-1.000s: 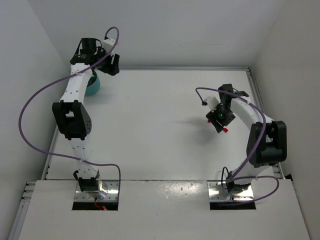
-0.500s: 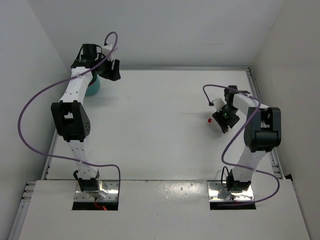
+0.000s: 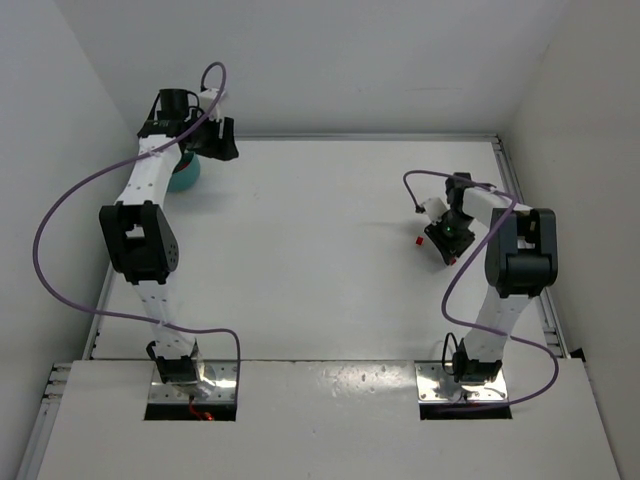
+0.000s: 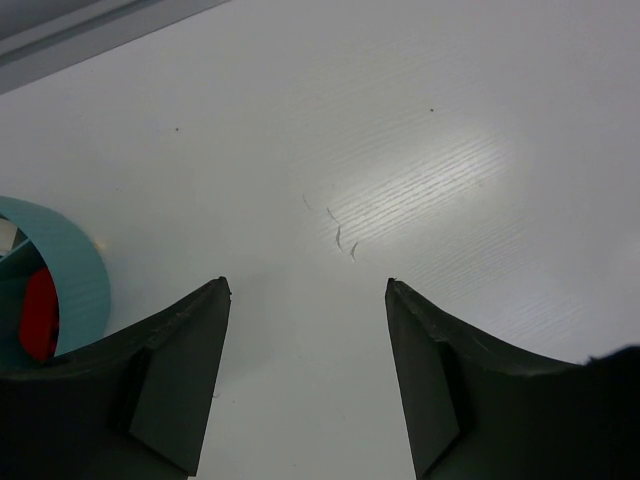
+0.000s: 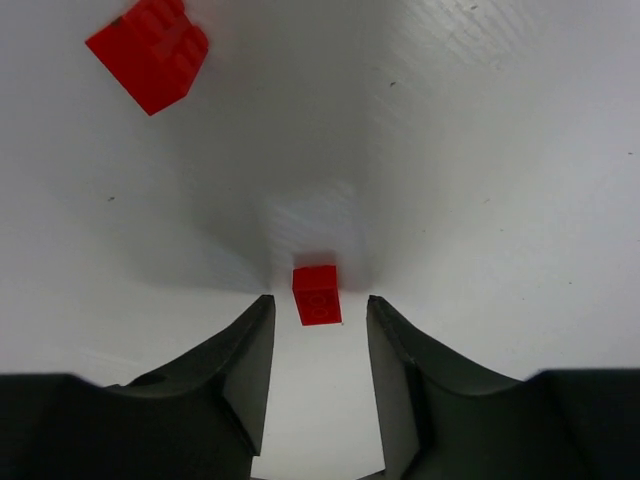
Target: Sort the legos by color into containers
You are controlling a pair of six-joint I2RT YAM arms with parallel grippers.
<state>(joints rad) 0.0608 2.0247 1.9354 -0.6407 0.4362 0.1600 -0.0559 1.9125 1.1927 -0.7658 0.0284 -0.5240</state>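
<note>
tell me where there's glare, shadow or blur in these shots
Left wrist: bright glare patch on the table, fingers dark and soft. Right wrist: grey shadow around the sharp nearer red brick. Top external: even light, only faint shadows.

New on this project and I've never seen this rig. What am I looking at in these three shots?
Two robot arms, left and right, are bolted to a white table. The overhead view looks down on both; the other two come from cameras on each wrist. The left gripper is open and empty beside a teal bowl with something red inside. The right gripper is open, a small red brick lying between its fingers, not gripped. A second red brick lies nearby.
</note>
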